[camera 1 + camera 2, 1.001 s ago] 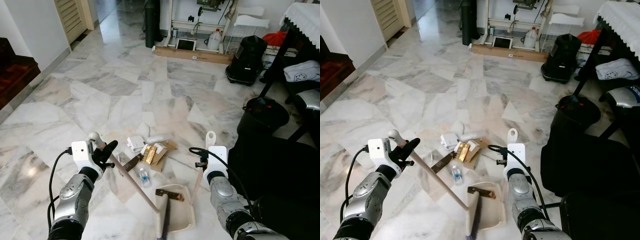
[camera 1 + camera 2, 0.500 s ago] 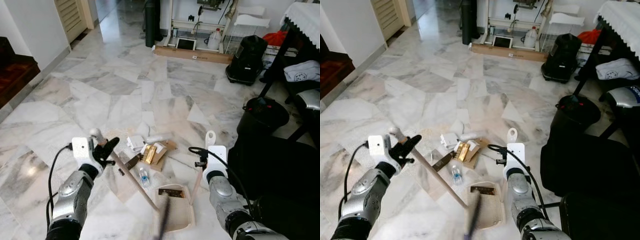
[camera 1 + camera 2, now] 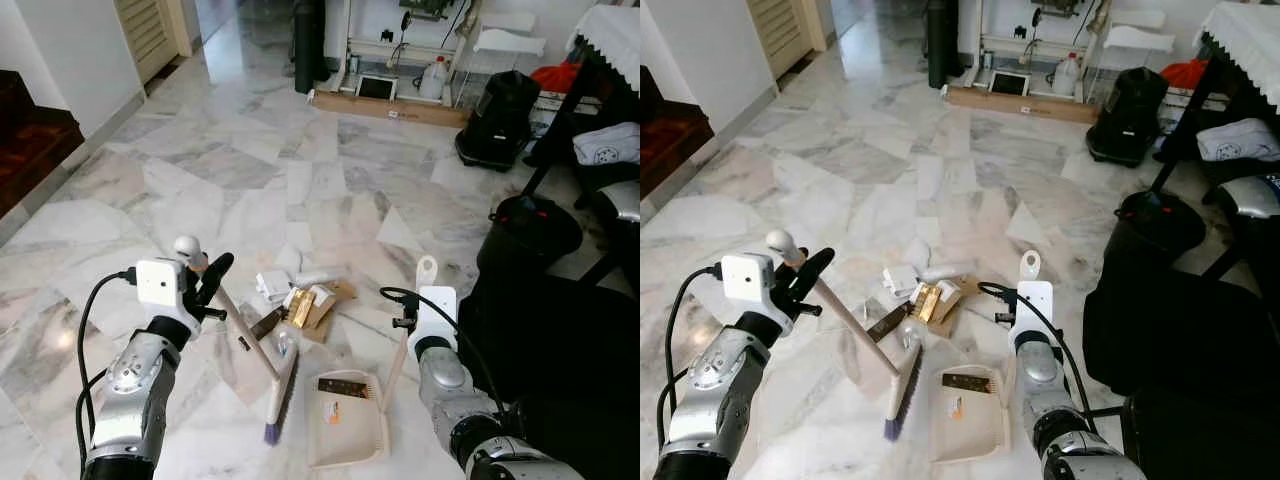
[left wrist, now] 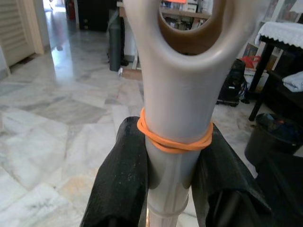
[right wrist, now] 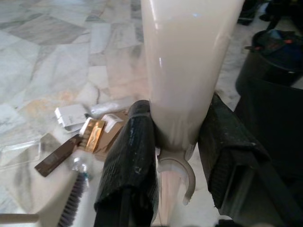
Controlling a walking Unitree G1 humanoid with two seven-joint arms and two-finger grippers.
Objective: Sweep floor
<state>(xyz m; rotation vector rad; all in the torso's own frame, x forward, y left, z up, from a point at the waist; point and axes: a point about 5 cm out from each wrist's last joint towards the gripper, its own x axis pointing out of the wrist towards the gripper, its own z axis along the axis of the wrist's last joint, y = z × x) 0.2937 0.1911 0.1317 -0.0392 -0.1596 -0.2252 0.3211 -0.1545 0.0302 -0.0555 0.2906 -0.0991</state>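
My left gripper is shut on the top of a broom handle. The handle slants down to the broom head, whose purple bristles hang just above the marble floor. My right gripper is shut on the upright cream handle of a dustpan, which lies flat on the floor just right of the broom head. A small scrap lies in the pan. The litter pile of white boxes, a gold packet, cardboard, a brown wrapper and a small clear bottle lies just beyond the broom and pan.
A black bin and dark furniture crowd the right side. A black vacuum, a long cardboard box and white shelving stand at the back wall. A dark wooden step is at the left. Marble floor stretches between.
The broom head has swung left out of the dustpan and now hangs just above the floor beside it. My left gripper lifted slightly. The dustpan and right gripper stayed put.
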